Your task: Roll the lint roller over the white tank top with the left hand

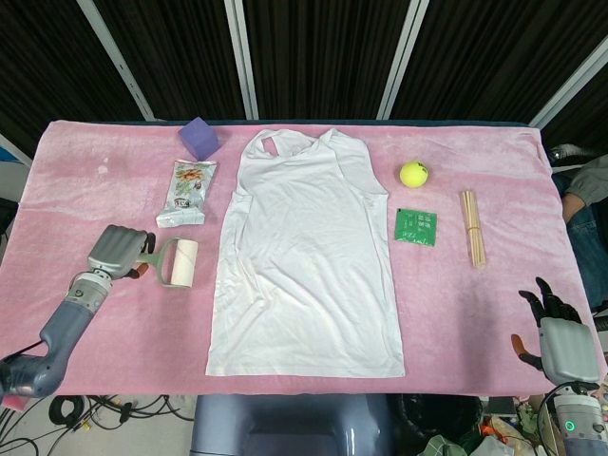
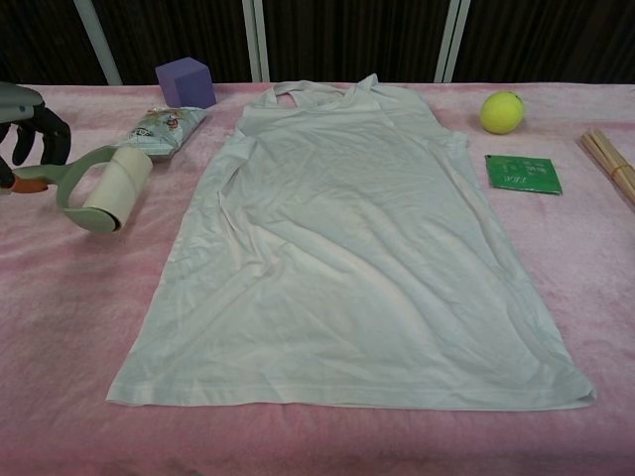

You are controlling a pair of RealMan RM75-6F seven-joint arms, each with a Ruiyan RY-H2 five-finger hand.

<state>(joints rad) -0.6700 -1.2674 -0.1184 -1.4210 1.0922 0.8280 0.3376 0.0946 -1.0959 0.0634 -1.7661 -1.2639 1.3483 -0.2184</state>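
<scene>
left hand [image 1: 116,251]: closed on lint roller [image 1: 177,263] handle, left of white tank top [image 1: 306,261]
right hand [image 1: 556,340]: empty, fingers apart
advice: roller is to be kept flat on fabric

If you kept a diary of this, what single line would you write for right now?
left hand: holds lint roller by handle | roller: beside white tank top, not touching | right hand: idle, holds nothing | rolling: not begun

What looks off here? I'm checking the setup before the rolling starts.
Nothing much. The tank top lies flat, only lightly creased, its left edge slightly rumpled. The left hand holds the roller beside it, not yet on the fabric.
</scene>
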